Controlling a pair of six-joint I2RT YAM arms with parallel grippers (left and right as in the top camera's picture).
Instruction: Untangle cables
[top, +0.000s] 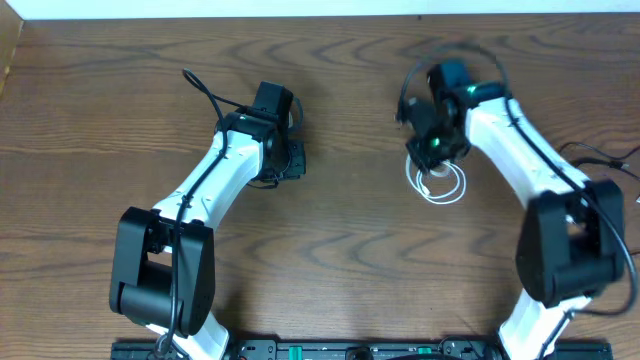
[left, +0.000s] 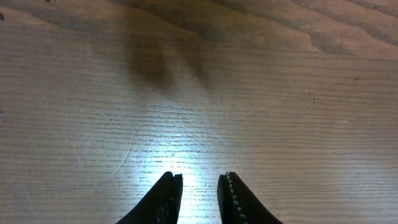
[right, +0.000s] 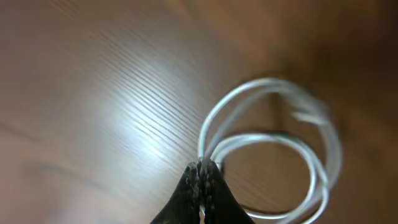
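The white cable (top: 445, 188) lies in small loops on the wooden table (top: 340, 250), right of centre. My right gripper (top: 432, 152) stands over the loops' upper edge. In the right wrist view this gripper (right: 202, 169) is shut on the white cable (right: 249, 142) where its strands come together, and the loops spread out to the right, blurred. My left gripper (top: 287, 158) is left of centre. In its own view the left gripper (left: 199, 180) is open over bare wood, with nothing between the fingers. The black cable cannot be told apart from the dark gripper parts.
Thicker black arm wires (top: 205, 92) arc above the right wrist (top: 450, 55) and beside the left forearm. More wires trail at the right edge (top: 610, 160). The arm bases stand at the front corners.
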